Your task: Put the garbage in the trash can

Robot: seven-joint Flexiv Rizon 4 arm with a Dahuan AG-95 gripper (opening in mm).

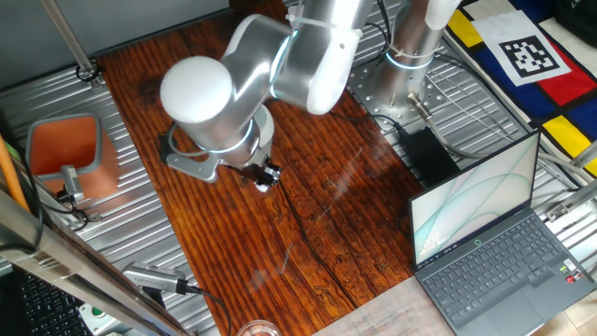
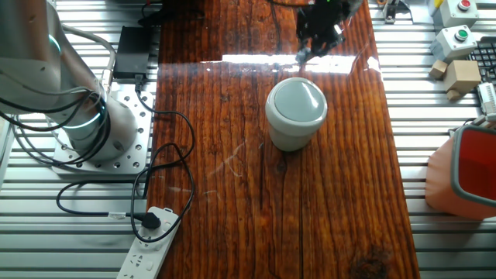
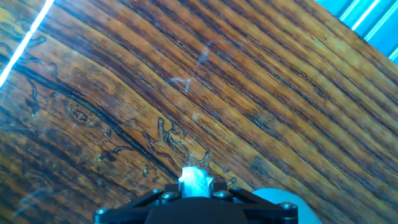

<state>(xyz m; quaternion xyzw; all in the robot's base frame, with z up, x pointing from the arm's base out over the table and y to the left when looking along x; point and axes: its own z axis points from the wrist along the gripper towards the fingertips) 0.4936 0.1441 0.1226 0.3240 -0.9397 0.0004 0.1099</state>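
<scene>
1. While the gripper (image 3: 196, 194) hangs above the table, its black fingers are closed on the garbage (image 3: 196, 181), a tiny crumpled whitish wad with a bluish tint, creased like paper or foil
2. Beneath it lies the table (image 3: 261, 112), a glossy dark red-brown wooden board with bold wavy grain, dark cracks and a few pale scratches
3. From the other fixed view the gripper (image 2: 310, 48) shows at the far edge of the board, just beyond the trash can (image 2: 296, 112)
4. That trash can is a small round cylindrical bin, pale grey-white and smooth, with a thick rounded top; it stands upright near the middle of the board, and a sliver of it shows at the bottom edge of the hand view
5. Ribbed aluminium rails flank the board; on them sit an orange container (image 1: 70, 154) with a square top and an open laptop (image 1: 494, 247) with a grey keyboard
6. A white power strip (image 2: 151, 248) lies by the round metal arm base
7. A black-and-white square marker (image 1: 527, 56) sits on a coloured panel; no writing can be read
</scene>
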